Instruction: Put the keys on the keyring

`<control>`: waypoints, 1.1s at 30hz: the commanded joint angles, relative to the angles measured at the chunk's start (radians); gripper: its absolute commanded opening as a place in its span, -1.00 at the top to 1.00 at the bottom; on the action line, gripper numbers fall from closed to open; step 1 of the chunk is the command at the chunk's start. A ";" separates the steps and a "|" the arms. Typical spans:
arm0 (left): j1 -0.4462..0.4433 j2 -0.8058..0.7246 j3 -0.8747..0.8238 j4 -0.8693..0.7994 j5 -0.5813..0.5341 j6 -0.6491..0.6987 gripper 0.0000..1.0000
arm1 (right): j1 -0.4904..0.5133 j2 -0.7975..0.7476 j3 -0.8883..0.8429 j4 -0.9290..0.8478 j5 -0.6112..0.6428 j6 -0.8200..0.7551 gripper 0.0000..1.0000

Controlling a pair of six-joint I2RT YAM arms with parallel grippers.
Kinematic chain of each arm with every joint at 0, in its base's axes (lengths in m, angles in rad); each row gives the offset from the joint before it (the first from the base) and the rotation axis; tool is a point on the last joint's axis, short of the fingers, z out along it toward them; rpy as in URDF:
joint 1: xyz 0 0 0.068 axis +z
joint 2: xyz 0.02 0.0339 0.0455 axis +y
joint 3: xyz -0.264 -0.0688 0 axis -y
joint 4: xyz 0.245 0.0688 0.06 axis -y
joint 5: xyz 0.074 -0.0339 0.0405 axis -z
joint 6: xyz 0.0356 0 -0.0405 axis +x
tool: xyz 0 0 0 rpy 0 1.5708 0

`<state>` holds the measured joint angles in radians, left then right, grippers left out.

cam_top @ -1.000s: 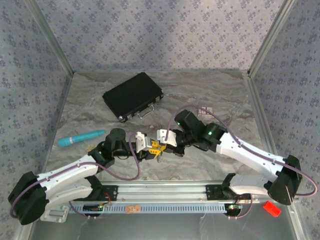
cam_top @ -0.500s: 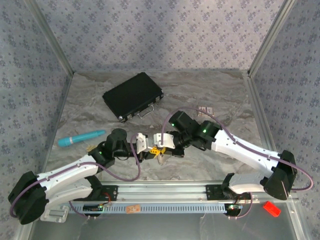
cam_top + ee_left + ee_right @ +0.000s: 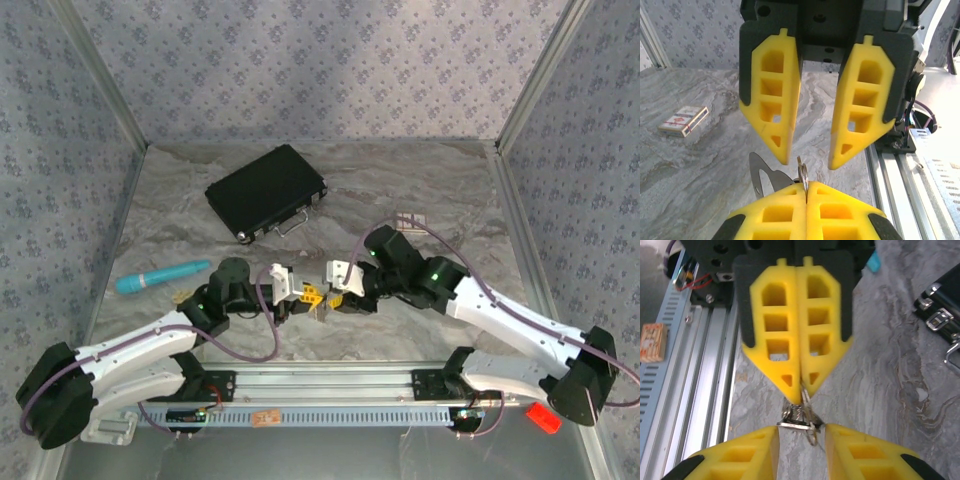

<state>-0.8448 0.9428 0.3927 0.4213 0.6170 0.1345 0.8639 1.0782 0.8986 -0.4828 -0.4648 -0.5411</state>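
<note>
A black case [image 3: 266, 191] lies at the back of the marbled bench [image 3: 450, 180]. A teal tube [image 3: 162, 276] lies near the left edge. A small pack [image 3: 410, 221] lies flat, right of centre. A red block [image 3: 543, 417] sits off the bench, front right.

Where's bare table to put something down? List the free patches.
Free: the back right area behind the box; the middle between case and box; the left side between case and teal tube. Crowded: near centre, where the left gripper, shut on the keyring, faces the open right gripper.
</note>
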 commanded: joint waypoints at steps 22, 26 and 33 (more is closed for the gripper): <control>-0.005 0.001 0.087 -0.145 0.010 0.089 0.60 | 0.030 0.118 0.153 -0.211 0.030 -0.103 1.00; -0.005 0.012 0.091 -0.136 0.018 0.089 0.69 | 0.048 0.140 0.185 -0.219 0.037 -0.119 1.00; -0.006 0.024 0.101 -0.148 0.031 0.099 0.99 | 0.047 0.113 0.173 -0.148 -0.015 -0.073 1.00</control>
<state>-0.8467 0.9577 0.4599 0.2863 0.6361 0.2165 0.9066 1.2175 1.0527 -0.6594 -0.4309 -0.6254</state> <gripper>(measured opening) 0.036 0.052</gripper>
